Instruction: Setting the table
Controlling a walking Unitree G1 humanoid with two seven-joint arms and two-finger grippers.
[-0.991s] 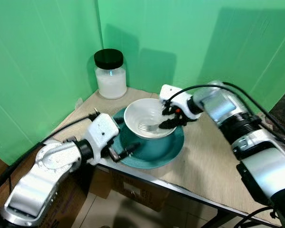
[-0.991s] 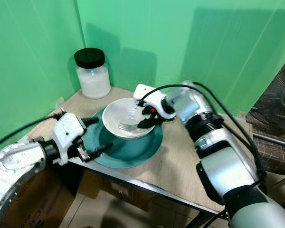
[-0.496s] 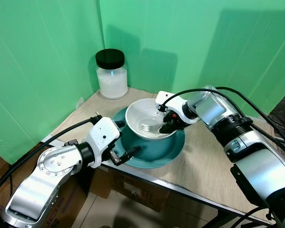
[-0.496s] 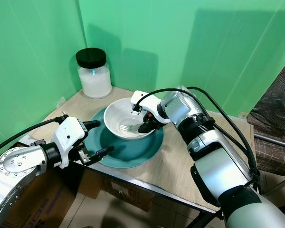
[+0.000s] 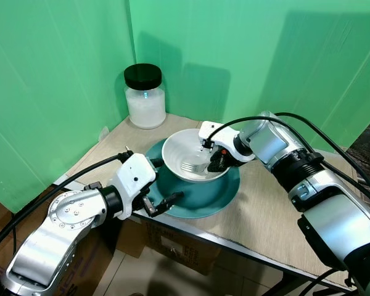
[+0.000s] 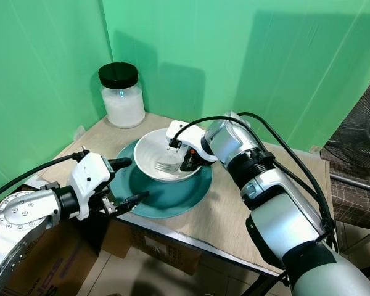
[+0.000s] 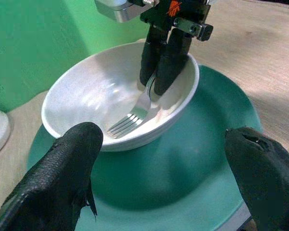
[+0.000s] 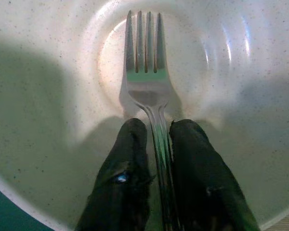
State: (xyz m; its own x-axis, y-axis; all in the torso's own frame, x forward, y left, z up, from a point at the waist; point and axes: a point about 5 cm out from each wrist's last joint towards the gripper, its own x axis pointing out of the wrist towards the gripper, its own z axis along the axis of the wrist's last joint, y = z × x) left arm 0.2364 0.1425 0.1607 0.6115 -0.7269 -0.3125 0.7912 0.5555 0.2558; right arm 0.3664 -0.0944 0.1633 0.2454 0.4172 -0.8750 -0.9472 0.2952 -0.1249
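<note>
A white bowl (image 5: 180, 153) sits on a teal plate (image 5: 216, 192) near the front of the wooden table (image 5: 277, 203). A silver fork (image 8: 145, 82) lies inside the bowl with its tines on the bottom. My right gripper (image 5: 213, 161) reaches into the bowl from the right and is shut on the fork's handle, as the left wrist view also shows (image 7: 164, 72). My left gripper (image 5: 163, 185) is open at the plate's near left edge; its fingers (image 7: 70, 163) hover above the plate's rim, touching nothing.
A glass jar (image 5: 144, 97) of white powder with a black lid stands at the table's back left corner. Green screens wall in the back and left. Bare table lies to the right of the plate. A cardboard box (image 5: 172, 250) sits under the table.
My right gripper has pushed a little further left and down into the bowl with the fork. The left gripper has barely shifted by the plate's edge.
</note>
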